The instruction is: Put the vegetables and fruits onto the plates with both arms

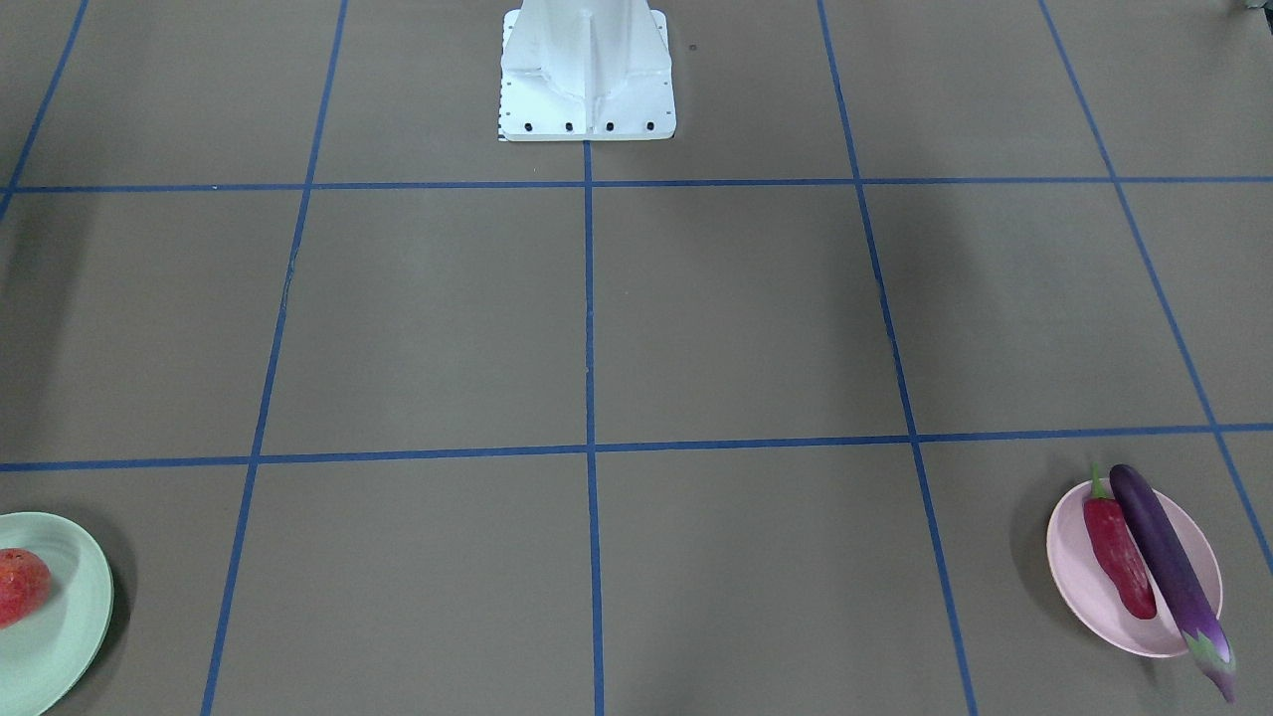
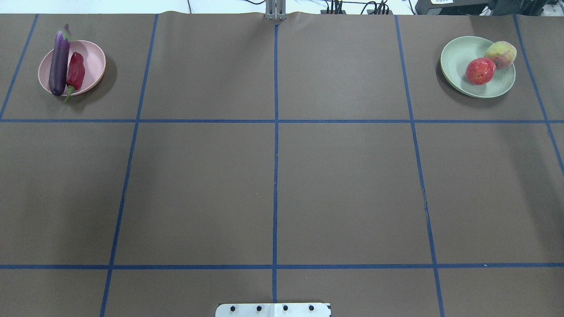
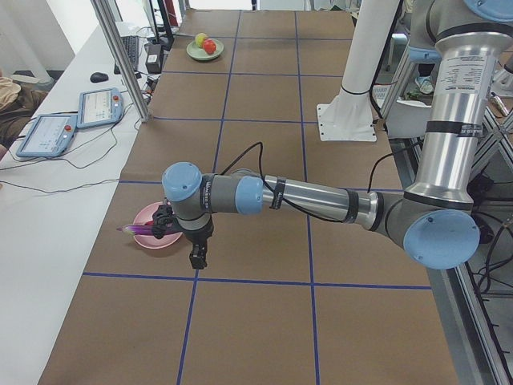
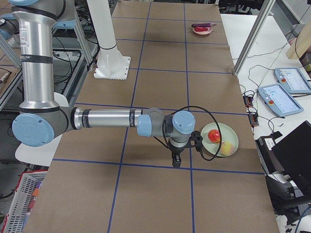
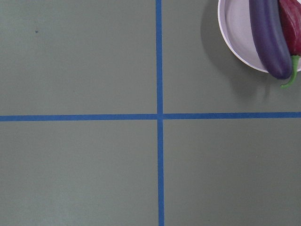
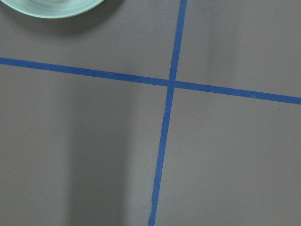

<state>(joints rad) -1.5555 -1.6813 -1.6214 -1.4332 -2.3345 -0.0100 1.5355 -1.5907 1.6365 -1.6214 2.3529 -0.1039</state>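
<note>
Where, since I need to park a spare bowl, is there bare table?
The whole middle of the table is bare, from the white base block to the far edge, between the pink plate and green plate. Crowded: the pink plate, filled by eggplant and chili pepper; the green holds peach and pomegranate.

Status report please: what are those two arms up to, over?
Left gripper, right gripper: hovering, open or shut unreadable. Eggplant, chili pepper on pink plate; peach, pomegranate on green plate. Nothing seen blocking.
</note>
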